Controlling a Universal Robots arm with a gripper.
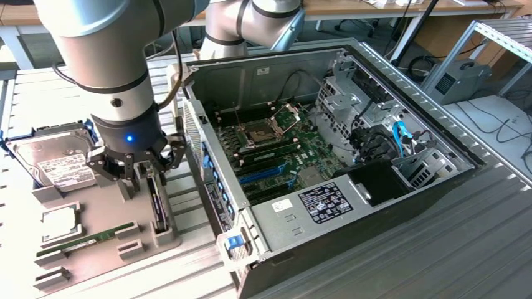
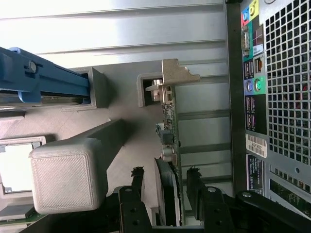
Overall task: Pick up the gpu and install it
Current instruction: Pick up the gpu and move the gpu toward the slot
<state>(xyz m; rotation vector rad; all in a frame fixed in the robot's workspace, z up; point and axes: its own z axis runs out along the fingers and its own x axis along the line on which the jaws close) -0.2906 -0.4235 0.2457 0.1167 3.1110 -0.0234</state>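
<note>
Gripper (image 1: 136, 169) low over grey fixture tray (image 1: 96, 215). Fingers (image 2: 137, 180) spread apart, not clamped. gpu (image 2: 168, 127) stands on edge in tray slot, passing between the two fingers, one finger off each face; contact not discernible

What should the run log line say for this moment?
stage: pre-grasp | gripper: open, fingers either side of gpu | gpu: on edge in grey holder, not lifted | computer case: side open
</note>
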